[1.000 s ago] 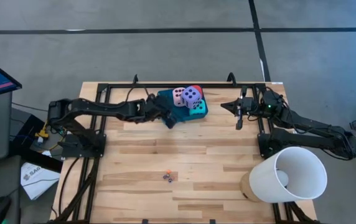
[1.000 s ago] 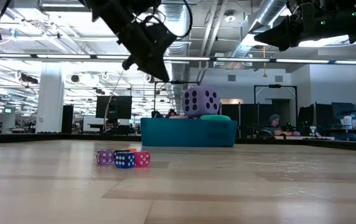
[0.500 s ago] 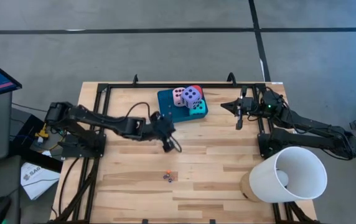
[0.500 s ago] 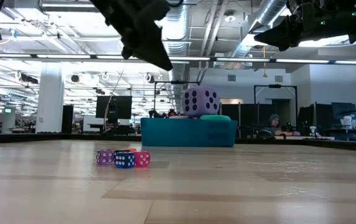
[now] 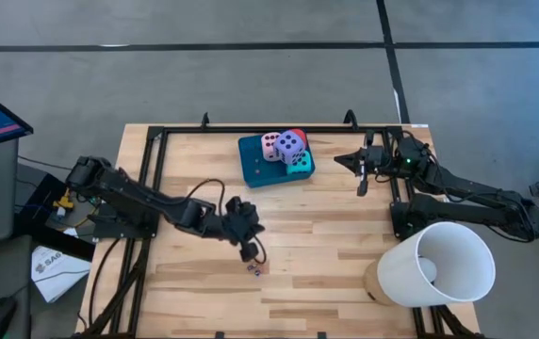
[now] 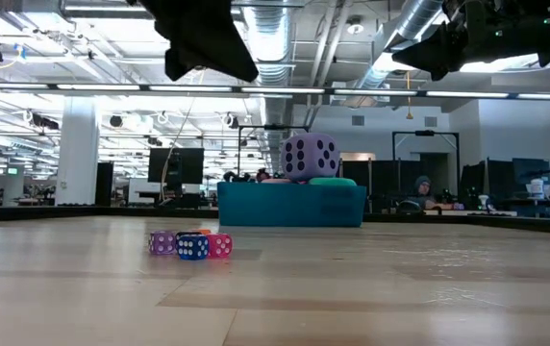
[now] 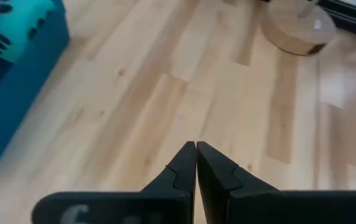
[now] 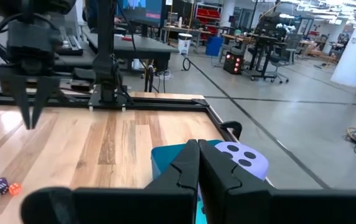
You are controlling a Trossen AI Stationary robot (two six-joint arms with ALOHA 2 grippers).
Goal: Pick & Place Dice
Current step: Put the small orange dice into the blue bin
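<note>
Jaws on my left gripper (image 5: 247,247) are pressed fully together, holding nothing, poised above the wooden table (image 5: 326,235) just short of a cluster of small dice (image 6: 190,245). Jaws on my right gripper (image 5: 361,185) are likewise closed and empty, raised near the table's far right edge. Beyond my left jaws, and just to the side of my right ones, sits the teal tray (image 5: 254,162). It carries the four large dice: purple die (image 5: 290,144) uppermost, pink die (image 5: 269,146), red die (image 5: 297,135) and turquoise die (image 5: 299,160). A white lamp shade (image 5: 436,264) lies well to the near side of my right jaws.
</note>
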